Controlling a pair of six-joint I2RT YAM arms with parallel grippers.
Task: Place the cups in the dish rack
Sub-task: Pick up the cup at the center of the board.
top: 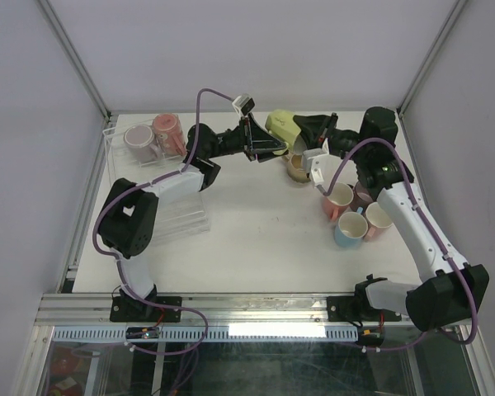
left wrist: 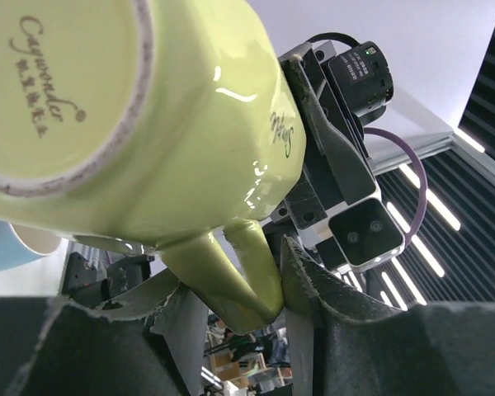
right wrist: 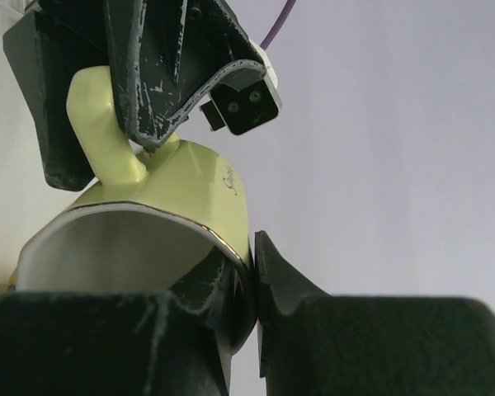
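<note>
You are looking down on a white table (top: 256, 247). Above its far side, your right gripper (top: 308, 127) pinches the rim of a lime-green mug (top: 282, 126), one finger inside and one outside, holding it in the air on its side. Your left gripper (top: 266, 149) meets it from the opposite side, its fingers (left wrist: 338, 330) straddling the mug's handle (left wrist: 231, 280) and close against it; you cannot tell whether they truly clamp it. The clear dish rack (top: 186, 216) sits at the left, holding a pink mug (top: 167, 129) and a lilac mug (top: 138, 140). More cups (top: 351, 228) cluster on the table at the right
</note>
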